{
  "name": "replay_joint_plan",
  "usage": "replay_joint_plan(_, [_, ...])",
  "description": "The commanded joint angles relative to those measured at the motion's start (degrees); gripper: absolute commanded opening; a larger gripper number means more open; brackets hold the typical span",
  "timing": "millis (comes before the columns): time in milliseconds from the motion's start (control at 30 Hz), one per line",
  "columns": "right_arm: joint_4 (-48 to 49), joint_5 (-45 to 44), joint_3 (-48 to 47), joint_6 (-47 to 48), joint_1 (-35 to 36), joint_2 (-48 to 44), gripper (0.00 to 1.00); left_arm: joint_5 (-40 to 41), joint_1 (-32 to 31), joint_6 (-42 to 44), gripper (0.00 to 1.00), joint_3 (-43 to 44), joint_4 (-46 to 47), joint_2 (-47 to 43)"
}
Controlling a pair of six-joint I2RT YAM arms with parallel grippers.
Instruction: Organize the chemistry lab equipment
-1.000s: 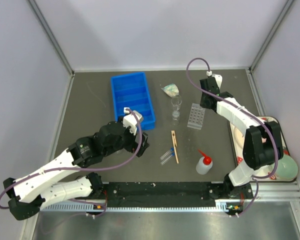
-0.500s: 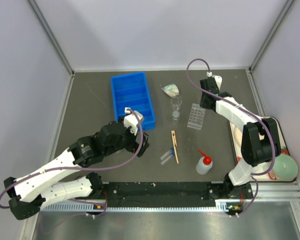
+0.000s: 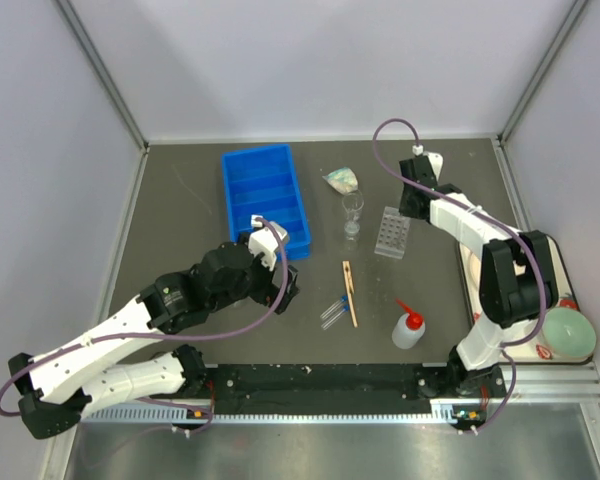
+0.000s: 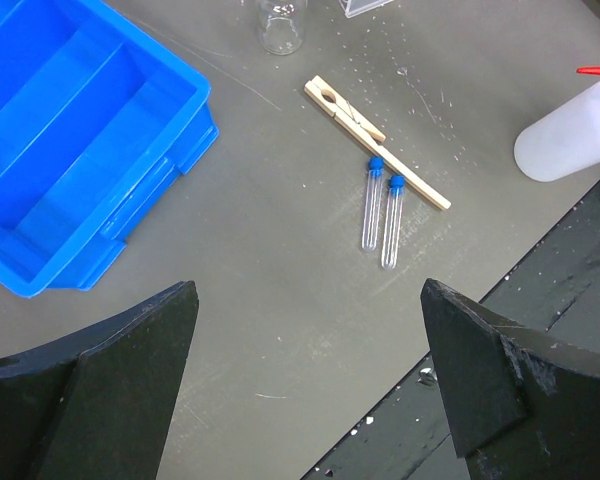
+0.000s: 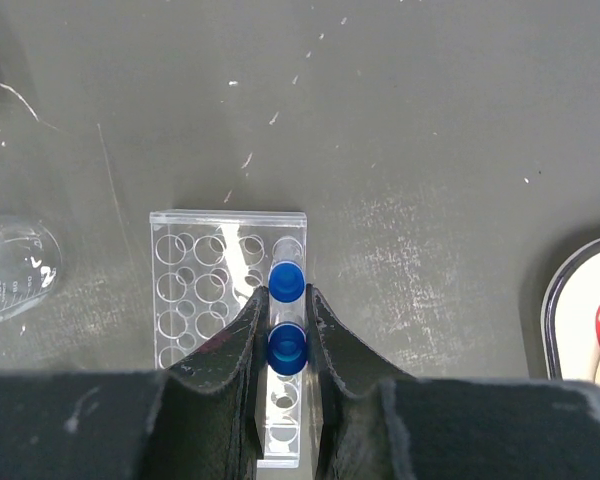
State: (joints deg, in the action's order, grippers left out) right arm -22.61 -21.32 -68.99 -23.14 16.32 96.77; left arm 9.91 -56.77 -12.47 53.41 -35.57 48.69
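Blue-capped tube [image 5: 287,347] clamped in right tool [image 5: 285,300], over clear rack [image 5: 195,290]; left tool [image 4: 308,300] wide apart.

No text can be read with certainty in any view. The clearest print is on the beaker [image 5: 15,265], which carries white graduation marks and small figures on its glass wall. These are too small and blurred to make out.
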Motion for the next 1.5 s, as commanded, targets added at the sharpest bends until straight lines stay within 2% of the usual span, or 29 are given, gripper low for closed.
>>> replay_joint_plan(0, [2.13, 0.05, 0.17, -0.42, -0.58, 1.22, 0.0, 0.11, 0.0, 0.52, 0.99, 0.21, 2.7, 0.44])
replay_joint_plan(133, [2.22, 0.58, 0.44, -0.68, -0.67, 1.84, 0.03, 0.19, 0.08, 0.52, 0.99, 0.29, 2.53, 0.44])
replay_joint_plan(200, [2.4, 0.67, 0.44, -0.68, -0.58, 1.93, 0.13, 0.11, 0.08, 0.43, 0.99, 0.29, 2.52, 0.44])
replay_joint_plan(567, [2.31, 0.76, 0.96, -0.24, -0.58, 0.97, 0.51, 0.28, 0.08, -0.36, 0.99, 0.47, 2.44, 1.94])
replay_joint_plan(767, [1.26, 0.58, 1.75, -0.07, -0.58, -3.42, 0.53, 0.9, 0.08, -0.63, 0.99, 0.12, 3.84, 4.04])
replay_joint_plan(1000, [-1.99, 2.77, 5.79, 0.63, 0.82, -19.14, 0.54, 0.37, 0.08, -1.94, 0.99, -0.67, 7.97, 10.54])
replay_joint_plan(1167, [-6.83, 5.49, 6.85, 1.78, 3.54, -30.4, 0.55, -1.21, 0.08, -3.09, 0.97, -2.25, 13.5, 17.75])
replay_joint_plan(1300, [-9.64, 9.71, 8.43, 1.69, 6.09, -37.69, 0.55, -0.86, 0.08, -2.91, 0.95, -0.5, 13.34, 26.26])
replay_joint_plan(1467, [-13.51, 12.96, 8.96, 2.39, 8.73, -43.85, 0.55, -1.65, -0.09, -0.37, 0.93, -0.24, 15.0, 32.08])
